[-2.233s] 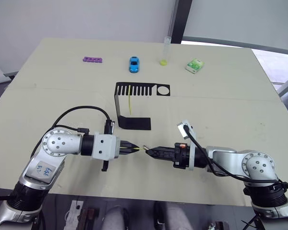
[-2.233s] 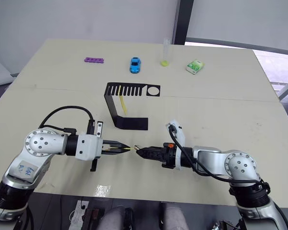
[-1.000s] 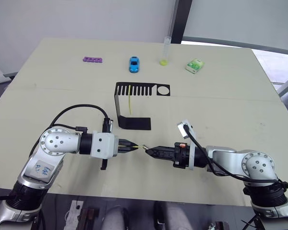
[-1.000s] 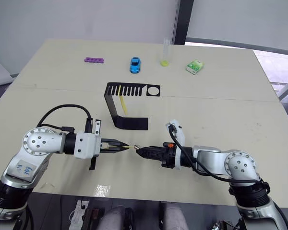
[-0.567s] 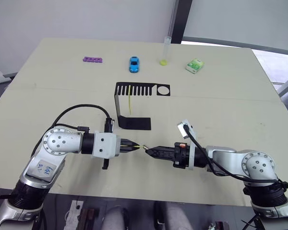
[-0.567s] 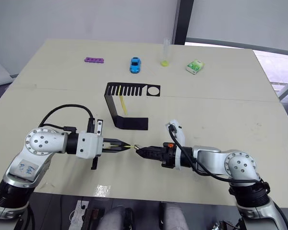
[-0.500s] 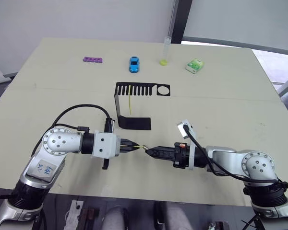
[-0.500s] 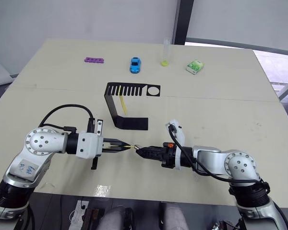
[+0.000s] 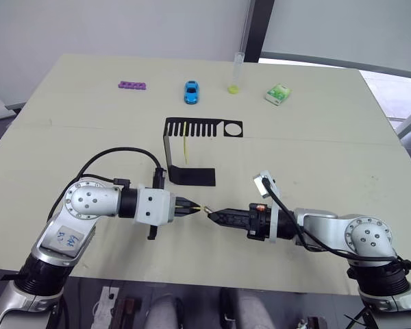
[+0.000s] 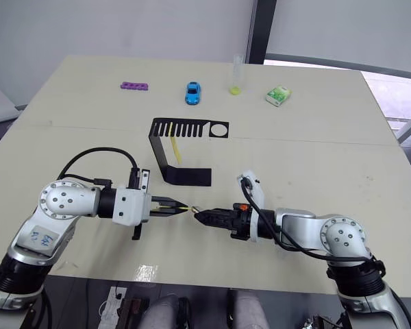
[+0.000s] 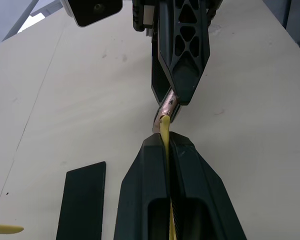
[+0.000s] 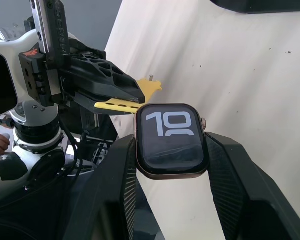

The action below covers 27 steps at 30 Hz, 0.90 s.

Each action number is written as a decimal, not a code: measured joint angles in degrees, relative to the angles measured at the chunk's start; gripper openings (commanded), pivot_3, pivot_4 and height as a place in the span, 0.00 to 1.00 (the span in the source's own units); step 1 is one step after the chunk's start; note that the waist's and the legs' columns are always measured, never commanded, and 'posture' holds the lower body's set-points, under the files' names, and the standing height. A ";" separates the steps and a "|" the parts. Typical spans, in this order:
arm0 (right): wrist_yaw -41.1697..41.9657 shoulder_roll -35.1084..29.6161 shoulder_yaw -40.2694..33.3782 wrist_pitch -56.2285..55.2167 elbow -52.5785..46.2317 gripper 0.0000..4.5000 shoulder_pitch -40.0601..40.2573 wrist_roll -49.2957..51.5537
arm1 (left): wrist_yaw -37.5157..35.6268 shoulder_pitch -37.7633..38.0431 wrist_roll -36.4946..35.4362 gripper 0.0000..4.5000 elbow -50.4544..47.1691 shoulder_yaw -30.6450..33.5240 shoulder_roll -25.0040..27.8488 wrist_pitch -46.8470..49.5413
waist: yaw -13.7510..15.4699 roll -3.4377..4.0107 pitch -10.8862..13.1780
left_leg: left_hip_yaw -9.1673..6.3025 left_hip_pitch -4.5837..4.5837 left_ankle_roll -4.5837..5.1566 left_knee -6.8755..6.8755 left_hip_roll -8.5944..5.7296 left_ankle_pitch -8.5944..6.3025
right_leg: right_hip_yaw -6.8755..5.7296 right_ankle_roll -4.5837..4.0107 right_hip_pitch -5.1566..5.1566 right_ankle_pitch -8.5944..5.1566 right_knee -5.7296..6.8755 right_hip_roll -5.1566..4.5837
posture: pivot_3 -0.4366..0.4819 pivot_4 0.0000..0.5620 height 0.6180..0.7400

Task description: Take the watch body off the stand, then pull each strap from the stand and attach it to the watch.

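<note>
My right gripper [image 9: 212, 214] is shut on the watch body [image 12: 171, 140], a copper-coloured rounded-square case whose black screen shows light digits. My left gripper [image 9: 190, 208] is shut on a yellow strap [image 11: 165, 131], and the strap's tip meets the edge of the watch body [image 11: 168, 106]. Both grippers face each other tip to tip above the table, in front of the stand [image 9: 170, 156]. The stand is a black bent bracket with a slotted top plate [image 9: 202, 128]. A second yellow strap [image 9: 185, 147] hangs from one of its slots.
Along the table's far side lie a purple block [image 9: 132, 86], a blue toy car [image 9: 191, 91], an upright tube [image 9: 237, 72] with a yellow-green bottom and a green-and-white box [image 9: 277, 93]. The table's front edge [image 9: 192, 277] runs close below both arms.
My left arm has shifted slightly to the right, bringing the strap's tip up against the watch body. The right arm has stayed in place.
</note>
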 measured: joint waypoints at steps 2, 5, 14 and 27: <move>-0.02 -0.12 0.00 -0.03 0.05 0.34 0.00 -0.03 | -0.11 -0.37 0.49 0.00 0.16 -0.36 -0.12 -0.12 | -0.01 0.00 0.00 | 0.00 0.00 0.00 0.00 0.00 0.00 | 0.00 0.00 0.00 0.00 -0.01 0.00 | 0.48 0.27 1.00; -0.06 -0.30 -0.01 -0.05 0.09 0.34 0.00 -0.05 | -0.22 -0.88 1.22 0.00 0.29 -0.79 -0.39 -0.13 | 0.01 0.00 0.00 | 0.00 0.00 0.00 0.00 0.00 0.00 | 0.00 0.00 0.00 0.00 0.00 0.00 | 0.48 0.27 1.00; -0.37 -0.46 -0.09 -0.09 0.11 0.34 0.01 -0.06 | -1.01 -2.62 3.04 0.00 0.30 -1.73 -0.44 -0.06 | 0.01 0.00 0.00 | 0.00 0.00 0.00 0.02 0.00 0.00 | 0.00 0.00 0.00 0.00 0.01 0.00 | 0.48 0.27 1.00; -1.13 -0.39 -0.29 -0.07 0.39 0.34 0.00 -0.07 | -1.66 -5.16 6.63 0.00 0.28 -3.85 -1.36 0.60 | 0.03 0.00 0.00 | 0.00 -0.01 0.01 0.05 0.00 0.01 | 0.00 0.01 0.00 0.00 0.02 0.00 | 0.48 0.27 1.00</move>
